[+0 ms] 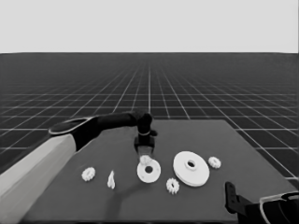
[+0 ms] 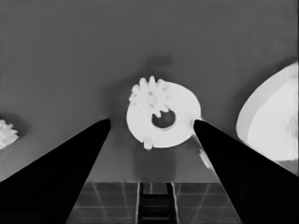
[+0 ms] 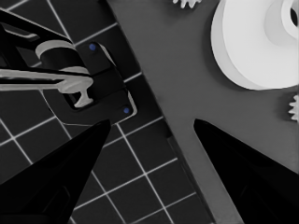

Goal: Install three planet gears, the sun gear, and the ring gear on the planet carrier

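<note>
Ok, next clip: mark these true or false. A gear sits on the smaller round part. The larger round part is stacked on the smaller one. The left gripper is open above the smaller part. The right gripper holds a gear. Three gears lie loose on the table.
1. True: one gear sits on the smaller round part.
2. False: the larger round part lies on the table beside it.
3. True: the left gripper is open above it.
4. False: the right gripper is parked at the table's corner, open and empty.
5. True: loose gears.
</note>
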Controlling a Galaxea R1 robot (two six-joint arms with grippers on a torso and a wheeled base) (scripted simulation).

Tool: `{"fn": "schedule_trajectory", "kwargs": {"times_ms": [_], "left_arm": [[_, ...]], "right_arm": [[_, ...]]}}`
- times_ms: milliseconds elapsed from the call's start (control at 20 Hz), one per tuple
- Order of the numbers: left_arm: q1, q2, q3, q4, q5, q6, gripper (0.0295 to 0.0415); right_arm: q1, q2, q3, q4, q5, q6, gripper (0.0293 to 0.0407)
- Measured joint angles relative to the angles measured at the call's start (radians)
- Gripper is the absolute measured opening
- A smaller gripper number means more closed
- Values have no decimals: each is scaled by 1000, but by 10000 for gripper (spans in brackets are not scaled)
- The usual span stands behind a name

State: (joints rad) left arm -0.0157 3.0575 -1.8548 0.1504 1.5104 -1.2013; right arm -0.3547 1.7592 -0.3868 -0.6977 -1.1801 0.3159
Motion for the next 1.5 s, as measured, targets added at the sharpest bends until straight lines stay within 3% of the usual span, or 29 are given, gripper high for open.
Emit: {"fn": "schedule_trajectory", "kwargs": {"times_ms": [200,250,300,450,700,750,850,1200,1300,1500], "left_arm": [[-5,0,1,-5,2,0,385],[4,-274,458,11,13,-114,385],[12,-554,647,15,5,-61,385],[19,-821,640,5,-37,175,385],[20,-860,608,-2,-50,249,385],[104,-843,571,71,-106,261,385],[193,-814,511,132,-162,279,385],[231,-794,471,158,-193,291,385],[232,-794,470,159,-193,291,314],[231,-794,470,159,-193,291,313]], "right_arm": [[0,0,0,0,0,0,385],[0,0,0,0,0,0,385],[0,0,0,0,0,0,385],[0,0,0,0,0,0,385],[0,0,0,0,0,0,385],[0,0,0,0,0,0,385],[0,0,0,0,0,0,385],[0,0,0,0,0,0,385],[0,0,0,0,0,0,385],[0,0,0,0,0,0,385]]}}
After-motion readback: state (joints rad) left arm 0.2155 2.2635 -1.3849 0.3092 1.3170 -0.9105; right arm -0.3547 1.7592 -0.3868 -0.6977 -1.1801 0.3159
